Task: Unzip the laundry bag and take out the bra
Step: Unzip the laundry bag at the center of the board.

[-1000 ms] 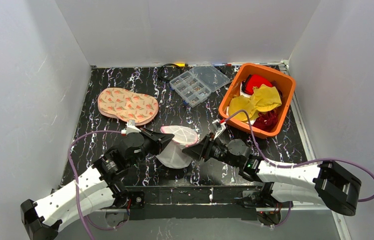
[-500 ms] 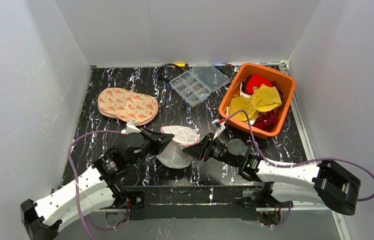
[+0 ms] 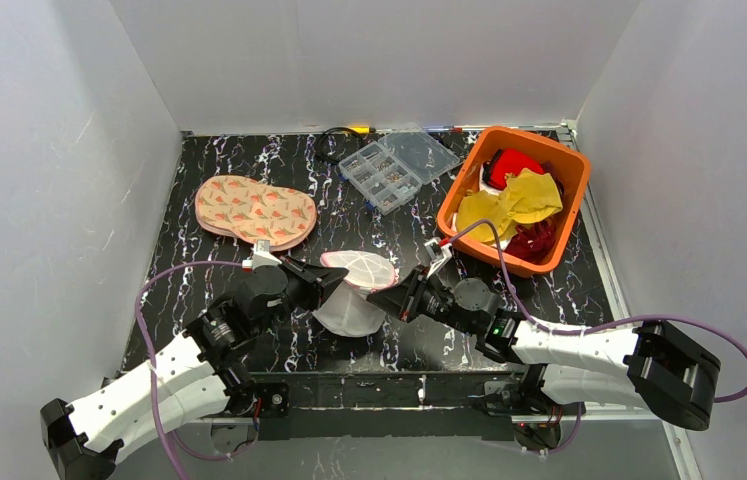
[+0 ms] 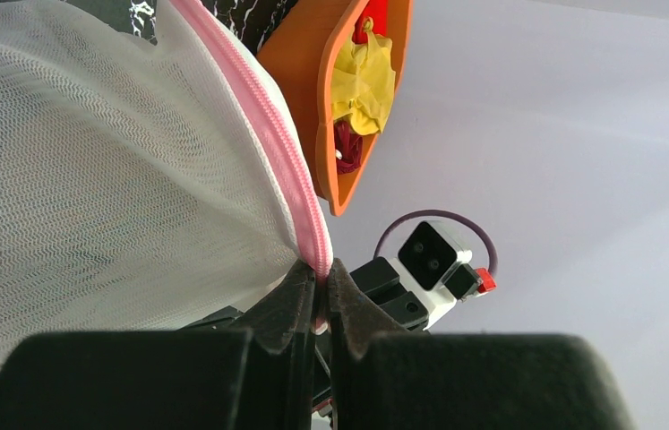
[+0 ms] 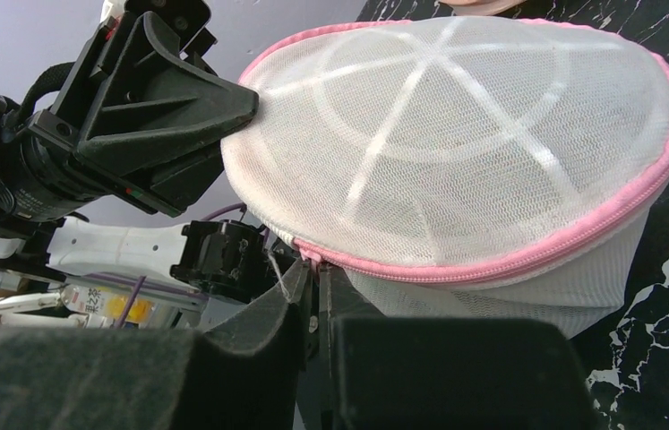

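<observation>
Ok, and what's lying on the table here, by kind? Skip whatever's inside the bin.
laundry bag: 1
orange bin: 1
clear compartment box: 1
flat patterned pad: 1
dark cable: 1
Total: 5

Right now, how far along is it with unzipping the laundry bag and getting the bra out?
Done: the left gripper is clamped on the pink zip rim of the laundry bag. In hand: the right gripper pinches the rim's near end, probably at the pull. Left: the zip looks closed all along, so unzipping and taking the bra out remain; no bra shows yet.
</observation>
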